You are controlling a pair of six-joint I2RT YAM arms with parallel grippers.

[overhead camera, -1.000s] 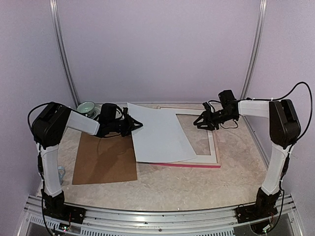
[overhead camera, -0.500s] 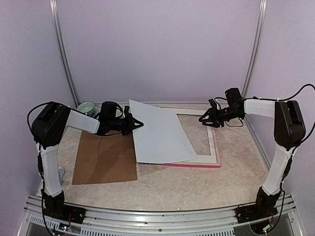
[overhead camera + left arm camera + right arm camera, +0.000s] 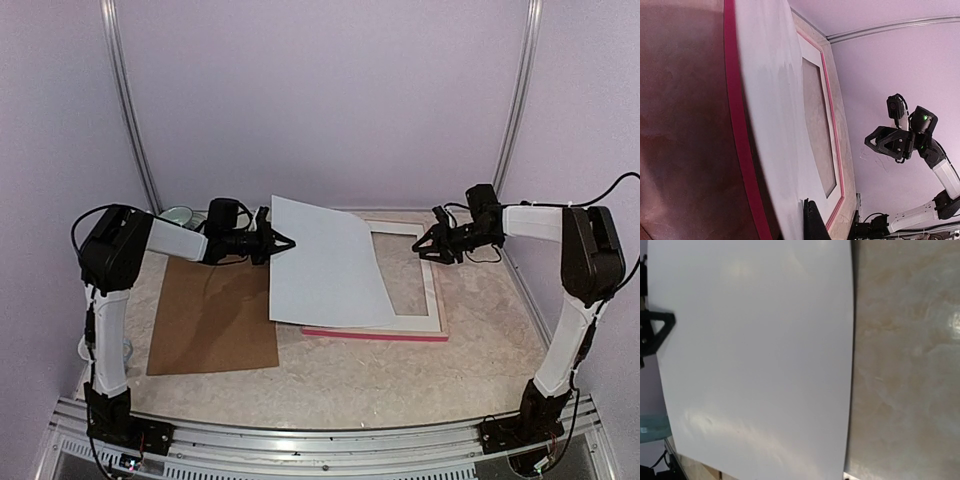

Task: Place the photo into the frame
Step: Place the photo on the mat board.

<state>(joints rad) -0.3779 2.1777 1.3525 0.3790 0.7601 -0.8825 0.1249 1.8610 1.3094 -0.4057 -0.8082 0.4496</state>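
The photo's dark printed face is not in view. A large white sheet [image 3: 328, 268] shows only a plain white side. My left gripper [image 3: 285, 243] is shut on its left edge and holds that edge raised, so the sheet slopes down over the left part of the frame [image 3: 380, 334]. The frame lies flat with pink rails, and a white mat [image 3: 428, 300] sits in it. In the left wrist view one finger [image 3: 812, 222] presses on the sheet [image 3: 775, 100] beside the pink rail [image 3: 737, 120]. My right gripper [image 3: 432, 246] is open and empty above the frame's far right corner. The right wrist view is filled by the sheet [image 3: 755, 360] on the left and the marble tabletop on the right.
A brown backing board [image 3: 215, 320] lies flat left of the frame, under my left arm. A pale green bowl [image 3: 178, 213] stands at the far left behind the arm. Metal posts rise at both back corners. The marble tabletop [image 3: 360, 375] shows in front.
My left gripper has moved up and to the right, tipping the white sheet steeper over the frame. My right gripper has drawn back a little to the right, its fingertips still over the right edge of the frame's window.
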